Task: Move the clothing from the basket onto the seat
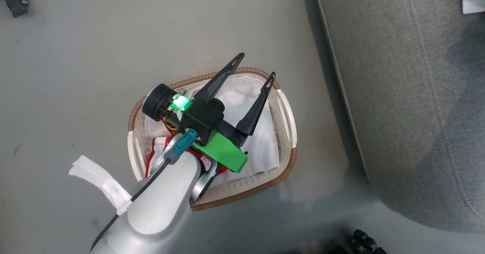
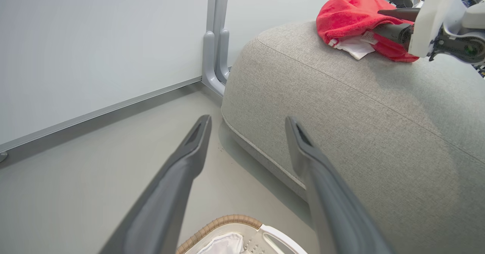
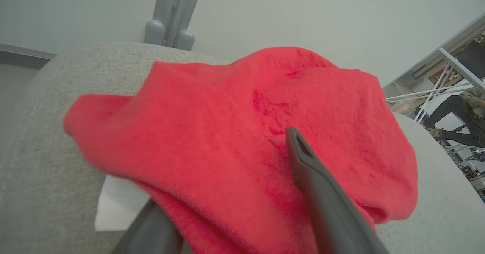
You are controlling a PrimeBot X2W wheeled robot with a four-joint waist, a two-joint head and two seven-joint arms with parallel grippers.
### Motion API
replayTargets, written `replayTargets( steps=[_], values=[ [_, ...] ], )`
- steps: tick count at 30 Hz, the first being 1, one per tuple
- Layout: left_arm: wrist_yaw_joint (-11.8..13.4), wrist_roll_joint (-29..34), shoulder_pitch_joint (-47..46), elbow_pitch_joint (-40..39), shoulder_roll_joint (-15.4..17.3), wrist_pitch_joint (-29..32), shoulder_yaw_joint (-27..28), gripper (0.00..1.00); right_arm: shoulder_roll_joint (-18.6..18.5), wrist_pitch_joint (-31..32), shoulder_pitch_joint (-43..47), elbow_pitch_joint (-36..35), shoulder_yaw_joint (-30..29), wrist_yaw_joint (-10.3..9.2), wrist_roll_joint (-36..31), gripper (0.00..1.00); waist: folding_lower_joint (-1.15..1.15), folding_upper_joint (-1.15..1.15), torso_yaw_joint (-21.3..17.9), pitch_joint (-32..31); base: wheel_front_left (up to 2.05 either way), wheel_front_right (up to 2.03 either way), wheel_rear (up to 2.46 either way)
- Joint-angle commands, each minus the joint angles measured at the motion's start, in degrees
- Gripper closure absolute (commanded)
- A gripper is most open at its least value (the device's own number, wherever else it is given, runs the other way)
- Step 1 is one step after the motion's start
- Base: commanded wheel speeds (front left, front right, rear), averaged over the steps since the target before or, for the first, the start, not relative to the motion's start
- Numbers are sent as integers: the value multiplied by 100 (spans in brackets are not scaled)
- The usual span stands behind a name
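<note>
We counted one basket (image 1: 291, 133) standing on the grey floor (image 1: 75, 57) just beside the one seat (image 1: 409, 95), not touching it. The left gripper (image 1: 256, 64) hung over the basket with its two fingers spread well apart and nothing between them. In the left wrist view the same gripper (image 2: 248, 120) pointed past the basket rim (image 2: 227, 220) towards the seat's side (image 2: 360, 133).

Inside the basket lay the white liner (image 1: 246, 95) and a strip of red clothing (image 1: 148, 159) at the near end. The left forearm covered most of it, so we could not tell whether that was one garment or more.

One red garment (image 2: 348, 15) lay on top of the seat, with white trim showing at its edge. The right gripper (image 2: 377, 21) was at that garment with its two fingers (image 3: 314, 178) apart. One finger lay on top of the red fabric (image 3: 227, 133) and the other ran underneath it, so the cloth draped between them and nothing was pinched.
</note>
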Motion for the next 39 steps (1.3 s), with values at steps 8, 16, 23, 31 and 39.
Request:
replayTargets(
  steps=[8,16,23,31,39],
  values=[
    [-7,-139,215,-50,-54,-5,199,0,216,-26,710,-195,407,-8,218,0,-1,0,-93,-570,0,0,0],
    [44,-212,507,-19,-144,-5,650,0,151,-26,1046,-272,857,-8,460,0,-1,0,137,-1207,0,0,0],
    [74,-253,854,-1,-195,-5,1235,0,170,-26,1031,-317,1043,-8,782,0,-1,0,415,-1833,0,0,0],
    [84,-186,1382,75,-208,-5,1963,0,657,-26,1284,-586,1227,-8,1239,0,-1,0,616,-2506,0,0,0],
    [121,-179,2115,139,-249,-5,2481,0,1248,-26,1990,-1148,1408,-8,1714,0,-1,0,814,-2979,0,0,0]
  ],
)
